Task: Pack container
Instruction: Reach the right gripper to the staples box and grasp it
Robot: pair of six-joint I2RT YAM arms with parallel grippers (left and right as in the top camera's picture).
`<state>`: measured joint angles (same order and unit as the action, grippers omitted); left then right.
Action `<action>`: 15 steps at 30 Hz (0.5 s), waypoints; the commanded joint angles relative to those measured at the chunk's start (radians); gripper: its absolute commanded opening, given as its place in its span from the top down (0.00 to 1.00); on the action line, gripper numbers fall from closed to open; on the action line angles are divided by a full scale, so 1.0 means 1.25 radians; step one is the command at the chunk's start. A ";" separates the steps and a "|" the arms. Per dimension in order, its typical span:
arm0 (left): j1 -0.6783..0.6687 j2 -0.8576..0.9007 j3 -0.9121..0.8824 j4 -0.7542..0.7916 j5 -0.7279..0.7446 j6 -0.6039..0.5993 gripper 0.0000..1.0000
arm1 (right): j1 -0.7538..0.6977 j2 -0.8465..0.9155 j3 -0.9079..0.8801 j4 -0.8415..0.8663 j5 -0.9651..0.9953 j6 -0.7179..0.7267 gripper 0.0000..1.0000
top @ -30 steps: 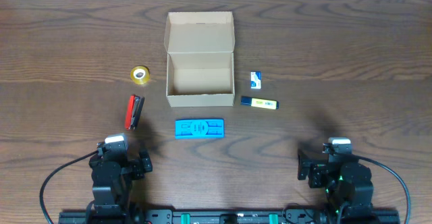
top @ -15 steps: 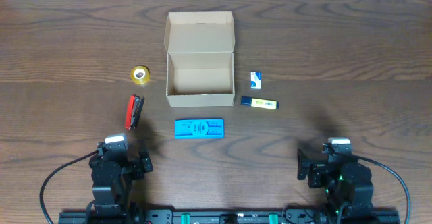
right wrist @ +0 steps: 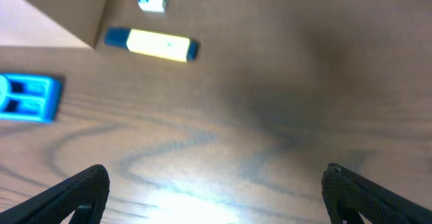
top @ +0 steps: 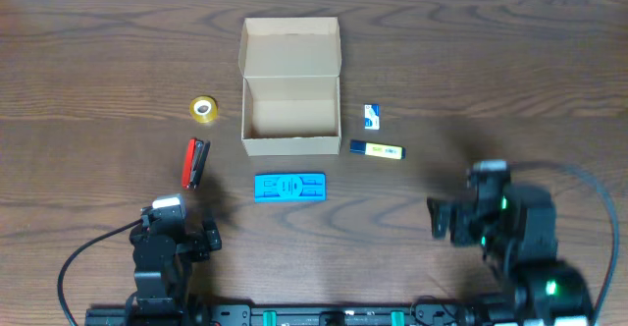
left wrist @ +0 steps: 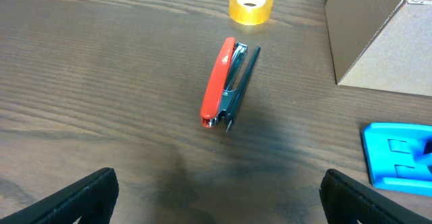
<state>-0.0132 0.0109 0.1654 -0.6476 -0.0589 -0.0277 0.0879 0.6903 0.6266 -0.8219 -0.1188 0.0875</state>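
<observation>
**At the near edge: both arms empty, nothing packed yet**

Toward the far middle of the table (top: pixel 491 71) sits the container (top: pixel 290 147), lid flap folded open away from me and, as far as I can see from overhead, with nothing inside. Both pincers are released. The left gripper (left wrist: pixel 216 200) has its tips spread wide and bare above the wood, and so does the right gripper (right wrist: pixel 216 197).

I judge the first job to be a pick on my right side. The highlighter (top: pixel 377 149) lies just beside the container's front right corner, its long axis running left to right. A small white-and-blue item (top: pixel 372 117) sits just beyond it.

To do this well, I would centre the jaws over the highlighter's yellow middle and turn the wrist so that they close across its narrow width. I would come straight down, since a slanted approach could knock it against the cardboard wall. The stapler (left wrist: pixel 226 82), tape roll (top: pixel 203 108) and blue plastic piece (top: pixel 289 187) can wait for the left arm.
</observation>
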 commanded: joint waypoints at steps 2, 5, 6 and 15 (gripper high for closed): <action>0.005 -0.005 -0.007 -0.002 0.000 0.004 0.05 | 0.010 0.203 0.165 -0.012 -0.022 0.007 0.01; 0.005 -0.005 -0.007 -0.002 0.000 0.004 0.05 | 0.045 0.361 0.302 -0.046 -0.008 0.014 0.01; 0.005 -0.005 -0.007 -0.002 0.000 0.004 0.05 | 0.057 0.406 0.343 -0.060 0.005 0.025 0.01; 0.005 -0.005 -0.007 -0.002 0.000 0.005 0.04 | 0.166 0.771 0.663 -0.138 0.099 0.154 0.01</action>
<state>-0.0132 0.0101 0.1654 -0.6476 -0.0589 -0.0254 0.2695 1.5833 1.3972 -0.9836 -0.0498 0.2008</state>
